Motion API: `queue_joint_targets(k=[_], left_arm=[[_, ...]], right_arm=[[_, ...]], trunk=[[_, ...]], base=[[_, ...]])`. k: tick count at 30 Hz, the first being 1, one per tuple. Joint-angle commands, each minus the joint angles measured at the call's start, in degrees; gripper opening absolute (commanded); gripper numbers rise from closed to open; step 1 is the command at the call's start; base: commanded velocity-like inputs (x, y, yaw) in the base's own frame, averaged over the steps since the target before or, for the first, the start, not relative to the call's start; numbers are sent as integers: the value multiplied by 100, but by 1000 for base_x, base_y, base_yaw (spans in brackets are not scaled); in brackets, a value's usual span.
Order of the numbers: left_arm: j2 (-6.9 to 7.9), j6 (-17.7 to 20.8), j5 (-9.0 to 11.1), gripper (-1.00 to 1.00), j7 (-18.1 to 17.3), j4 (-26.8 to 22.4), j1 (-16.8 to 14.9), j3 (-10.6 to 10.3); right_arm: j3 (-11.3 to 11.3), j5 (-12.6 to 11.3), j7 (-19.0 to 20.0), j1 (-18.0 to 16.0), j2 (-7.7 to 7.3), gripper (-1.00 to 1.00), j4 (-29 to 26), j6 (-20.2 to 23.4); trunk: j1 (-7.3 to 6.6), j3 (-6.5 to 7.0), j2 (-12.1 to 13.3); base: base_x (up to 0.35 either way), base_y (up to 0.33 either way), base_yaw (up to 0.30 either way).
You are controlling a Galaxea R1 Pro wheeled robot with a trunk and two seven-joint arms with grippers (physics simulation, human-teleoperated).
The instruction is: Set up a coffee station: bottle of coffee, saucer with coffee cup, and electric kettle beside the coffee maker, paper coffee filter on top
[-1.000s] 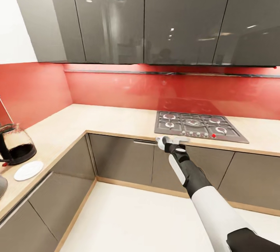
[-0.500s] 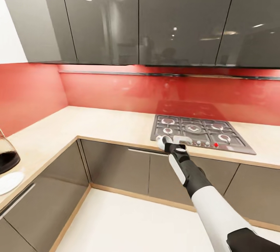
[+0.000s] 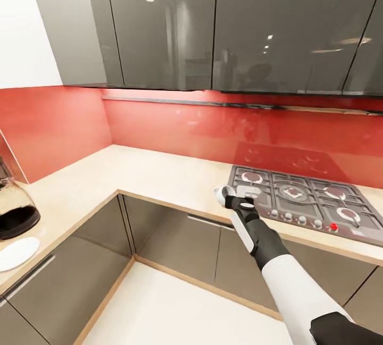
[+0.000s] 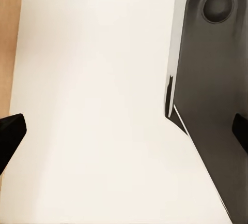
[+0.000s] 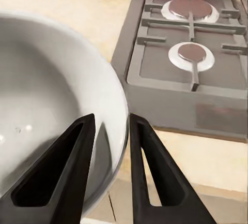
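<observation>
The right tool (image 5: 108,146) is pinched on the rim of the white coffee cup (image 5: 46,94), held over the worktop's (image 3: 159,175) front edge beside the stove (image 3: 308,199). The coffee maker (image 3: 15,209) and saucer (image 3: 17,253) sit at the worktop's left end. The left tool's (image 4: 124,131) fingers are wide apart over the floor (image 4: 98,105)

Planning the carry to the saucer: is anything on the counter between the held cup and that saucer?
Nothing visible: the right gripper holds the coffee cup; bare countertop runs to the saucer by the coffee maker.
</observation>
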Motion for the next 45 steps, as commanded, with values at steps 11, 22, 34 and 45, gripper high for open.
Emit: queue_joint_targets(k=[11,22,34,45], left_arm=[[-1,-24,-48,100,14,-2,-2,55],[-1,-24,-48,100,17,-2,-2,55],[-1,-24,-48,100,15,-2,-2,55],[-2,-24,-48,100,17,-2,-2,55]], right_arm=[[24,-60,-36,-5,7,-100,-8,13],[27,-63,-36,-5,7,-100,-8,13],[26,-61,-36,-5,7,-100,-8,13],[21,-62,-36,-5,7,-100,-8,13]], trunk=[[6,-12,-11],[6,-12,-11],[6,-12,-11],[6,-12,-11]], base=[[133,-108,279],[1,-1,279],[0,0,279],[0,0,279]])
